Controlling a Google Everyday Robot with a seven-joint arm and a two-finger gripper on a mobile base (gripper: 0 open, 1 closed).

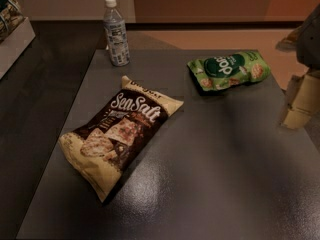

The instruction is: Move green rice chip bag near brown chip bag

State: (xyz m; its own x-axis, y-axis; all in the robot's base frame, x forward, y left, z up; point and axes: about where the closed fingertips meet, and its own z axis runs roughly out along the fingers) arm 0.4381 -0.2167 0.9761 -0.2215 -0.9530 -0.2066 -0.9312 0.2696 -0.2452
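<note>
The green rice chip bag (229, 70) lies flat at the far right of the grey table (210, 174), its dark green logo facing up. The brown chip bag (122, 134), cream-yellow with a dark brown panel and "Sea Salt" script, lies diagonally at the table's left middle, well apart from the green bag. My gripper (300, 104) shows at the right edge of the camera view, right of and slightly nearer than the green bag. It holds nothing that I can see and does not touch the bag.
A clear water bottle (116, 31) with a white cap stands upright at the table's far left corner. A pale box with a patterned item (12, 29) sits off the table at the far left. Dark floor runs along the table's left side.
</note>
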